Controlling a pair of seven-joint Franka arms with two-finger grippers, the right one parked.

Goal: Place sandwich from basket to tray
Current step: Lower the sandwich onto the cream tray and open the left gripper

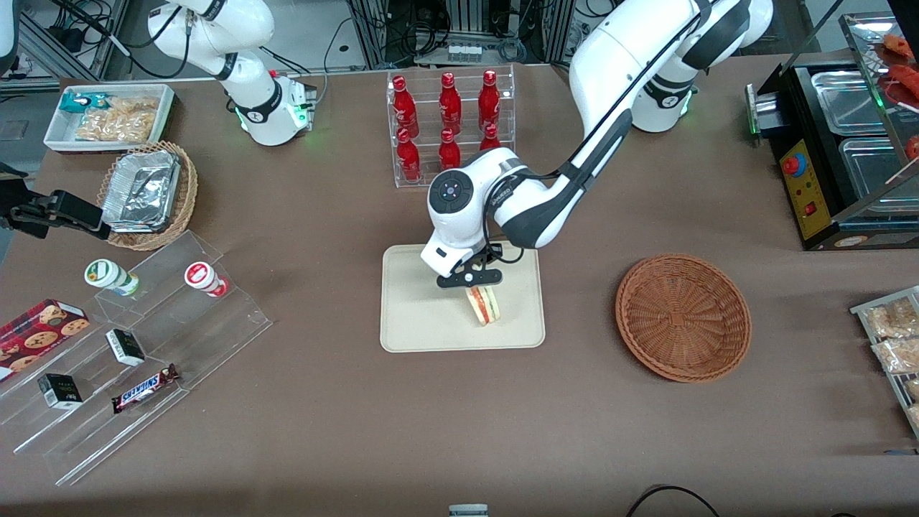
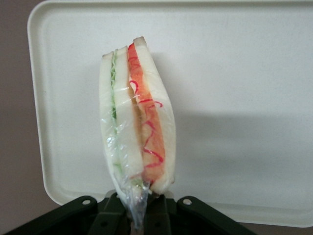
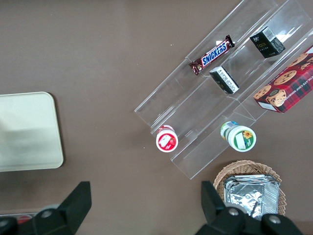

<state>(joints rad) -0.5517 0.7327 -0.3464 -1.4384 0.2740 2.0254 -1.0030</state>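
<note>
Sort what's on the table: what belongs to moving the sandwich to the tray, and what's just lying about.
Job: sandwich, held over the tray by the gripper; basket, now bare.

Lying about: red bottles, Snickers bar, cookie box, foil containers, snack bin.

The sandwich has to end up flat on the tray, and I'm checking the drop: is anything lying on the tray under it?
Nothing visible does. The gripper holds the sandwich by its wrapper over the tray, whose surface below shows bare in the left wrist view. The basket lies toward the working arm's end of the table, off the path.
</note>
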